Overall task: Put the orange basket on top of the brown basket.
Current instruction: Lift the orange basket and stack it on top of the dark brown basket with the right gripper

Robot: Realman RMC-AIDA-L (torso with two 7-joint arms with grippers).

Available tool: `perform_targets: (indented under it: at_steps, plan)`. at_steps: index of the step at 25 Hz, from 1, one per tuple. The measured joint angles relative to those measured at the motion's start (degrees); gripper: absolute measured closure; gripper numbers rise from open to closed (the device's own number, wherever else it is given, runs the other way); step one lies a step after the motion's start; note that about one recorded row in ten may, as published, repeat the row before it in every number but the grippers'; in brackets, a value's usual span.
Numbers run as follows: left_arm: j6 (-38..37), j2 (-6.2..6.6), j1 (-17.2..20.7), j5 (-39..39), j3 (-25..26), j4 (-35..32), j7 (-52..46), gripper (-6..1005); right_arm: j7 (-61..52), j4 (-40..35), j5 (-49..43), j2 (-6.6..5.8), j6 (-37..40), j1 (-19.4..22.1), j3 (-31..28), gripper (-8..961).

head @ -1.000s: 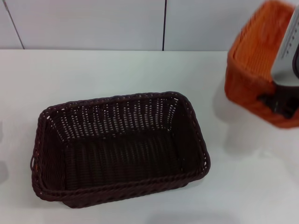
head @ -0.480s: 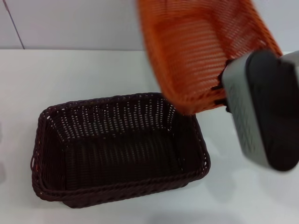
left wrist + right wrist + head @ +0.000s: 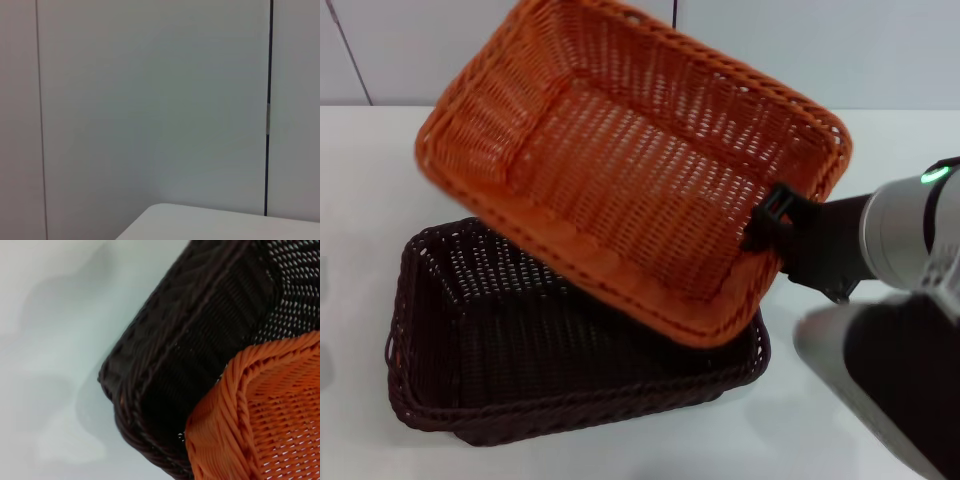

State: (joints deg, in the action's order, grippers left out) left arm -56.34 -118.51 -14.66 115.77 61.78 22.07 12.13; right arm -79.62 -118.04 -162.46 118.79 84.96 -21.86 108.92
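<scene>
Orange basket [image 3: 630,170] held tilted above brown basket [image 3: 520,350], lower rim overlapping brown basket's right end; whether rims touch is unclear. Right gripper [image 3: 770,225] clamped on orange basket's right rim. Brown basket seated on white table [image 3: 370,180], bare tabletop seen along left and near edges. In right wrist view, brown basket corner seen beside orange rim. Pale panelled wall [image 3: 470,50] behind table. Left gripper unseen.
</scene>
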Motion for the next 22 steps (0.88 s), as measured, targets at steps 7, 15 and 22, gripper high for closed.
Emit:
perform_targets:
  at_steps: [7, 15, 22]
  plan:
    - [0.2, -0.24, -0.1, -0.1, 0.0, 0.1, 0.0, 304, 10.4, -0.2, 1.6, -0.07, -9.7, 7.4, 2.7, 791]
    - [1.4, -0.48, 0.6, -0.1, -0.2, 0.8, 0.0, 304, 13.3, -0.3, 2.1, 0.06, -12.7, 12.5, 7.0, 792]
    - [2.5, -0.39, 0.3, -0.1, -0.7, 1.0, 0.0, 304, 12.7, -0.1, -4.5, 0.4, -23.5, 21.0, 11.7, 797]
